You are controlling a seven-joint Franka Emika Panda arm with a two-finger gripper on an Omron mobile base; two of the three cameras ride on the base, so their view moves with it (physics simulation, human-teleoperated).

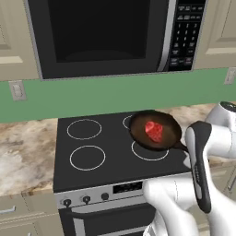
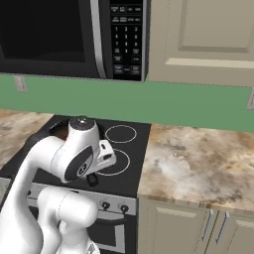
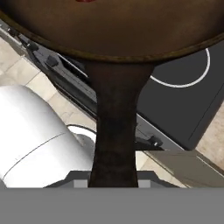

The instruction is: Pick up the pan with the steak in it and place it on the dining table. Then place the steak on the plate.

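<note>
The dark round pan [image 1: 140, 133] hangs over the right side of the black stovetop [image 1: 106, 156], with the red steak [image 1: 154, 131] lying in its middle. Its long black handle [image 1: 181, 147] runs right, to where it disappears behind my forearm. In the hand view the handle [image 3: 114, 127] runs straight down from the pan's brown body [image 3: 113, 30] into my gripper [image 3: 114, 181], which is shut on it; a red sliver of the steak [image 3: 85, 1] shows at the top edge. The dining table and the plate are out of view.
A microwave [image 1: 101, 32] hangs above the stove against a green backsplash [image 1: 115, 94]. Marbled counter lies to the left [image 1: 23, 152] and to the right [image 2: 198, 163] of the stove. Stove knobs [image 1: 86, 199] line its front panel, with beige cabinets [image 2: 198, 228] below.
</note>
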